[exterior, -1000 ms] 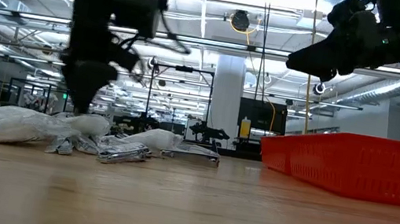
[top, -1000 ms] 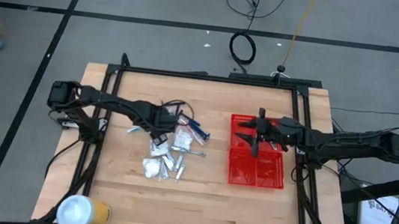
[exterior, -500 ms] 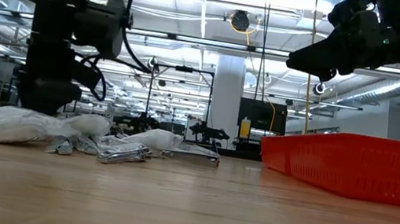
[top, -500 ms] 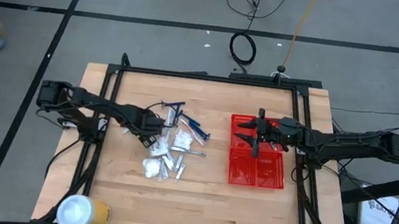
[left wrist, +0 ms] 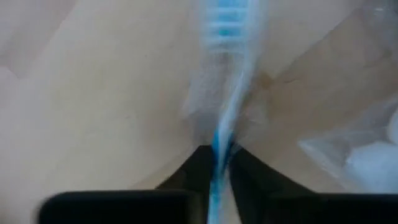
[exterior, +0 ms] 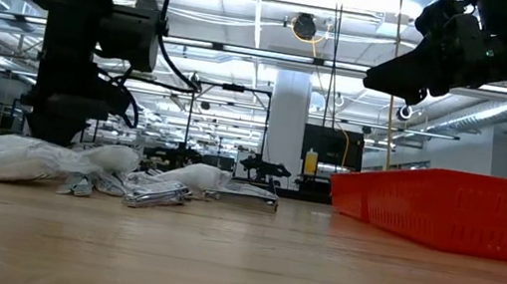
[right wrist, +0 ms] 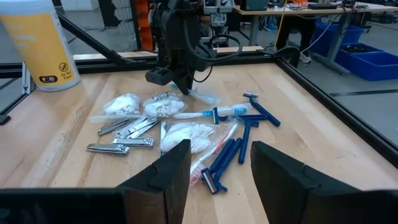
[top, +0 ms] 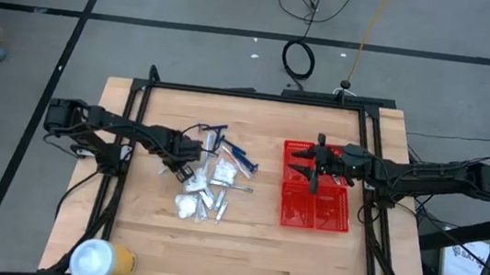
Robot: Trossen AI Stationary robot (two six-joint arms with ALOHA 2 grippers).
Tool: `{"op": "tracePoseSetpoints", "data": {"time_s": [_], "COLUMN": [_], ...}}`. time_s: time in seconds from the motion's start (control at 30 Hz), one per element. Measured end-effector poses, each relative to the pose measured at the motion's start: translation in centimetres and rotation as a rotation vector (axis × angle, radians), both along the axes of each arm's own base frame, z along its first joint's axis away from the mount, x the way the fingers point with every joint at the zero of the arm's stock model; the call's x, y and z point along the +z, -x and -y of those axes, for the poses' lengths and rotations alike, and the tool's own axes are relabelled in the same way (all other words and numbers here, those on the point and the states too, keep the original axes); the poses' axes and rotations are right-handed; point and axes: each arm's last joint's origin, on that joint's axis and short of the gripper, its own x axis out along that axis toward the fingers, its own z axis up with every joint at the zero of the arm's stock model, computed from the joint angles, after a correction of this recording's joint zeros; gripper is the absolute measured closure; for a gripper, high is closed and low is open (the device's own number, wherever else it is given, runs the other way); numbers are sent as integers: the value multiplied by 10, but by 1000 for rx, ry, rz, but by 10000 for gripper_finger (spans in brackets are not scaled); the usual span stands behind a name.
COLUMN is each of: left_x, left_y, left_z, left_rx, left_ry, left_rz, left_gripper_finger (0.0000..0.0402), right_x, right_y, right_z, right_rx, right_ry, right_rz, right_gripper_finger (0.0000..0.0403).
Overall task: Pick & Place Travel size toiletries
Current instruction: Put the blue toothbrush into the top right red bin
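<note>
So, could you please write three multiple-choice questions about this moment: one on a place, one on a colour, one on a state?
1. Where is the right gripper?
A) above the basket
B) above bare wood
C) off the table

2. What colour is the basket?
A) blue
B) red
C) white

3. What is the state of the left gripper?
A) open, holding nothing
B) shut on nothing
C) shut on a blue toothbrush

Answers:
1 A: the high view shows it above the basket's compartments.
2 B: it is red in both the high and low views.
3 C: the left wrist view shows the blue handle pinched between its fingers.
</note>
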Motion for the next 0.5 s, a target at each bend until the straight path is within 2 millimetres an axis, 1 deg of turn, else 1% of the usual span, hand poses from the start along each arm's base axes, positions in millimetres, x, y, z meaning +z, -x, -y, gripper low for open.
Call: {"op": "tracePoseSetpoints", "data": {"time_s": [0.03,0.07,0.17,0.23,0.3,0.37,0.5], "left_x": [0,1,8,16,32,47,82], "left_y": [0,-1,-1,-1,-5,-9,-19], "left_z": [-1,-1,-3,-1,0,0,3], "left_rx": [-5,-5,-19,-34,-52,-66,-128], "left_ry": [1,-2,-53,-68,-99,-149,-234], "left_rz": [1,3,-2,-19,11,69,215], "left_gripper_finger": [385,389,384,388,395,393,390], "right_x": [0,0,0,0,0,0,0], "right_y": [0,0,0,0,0,0,0], "right_z": [0,0,0,0,0,0,0], "right_rx": [0,0,0,0,0,0,-1], "right_ry": [0,0,1,2,2,2,8], "right_rz": [0,0,-1,-3,-4,-4,-5], "right_gripper_finger": [248,248,248,248,248,248,248]}}
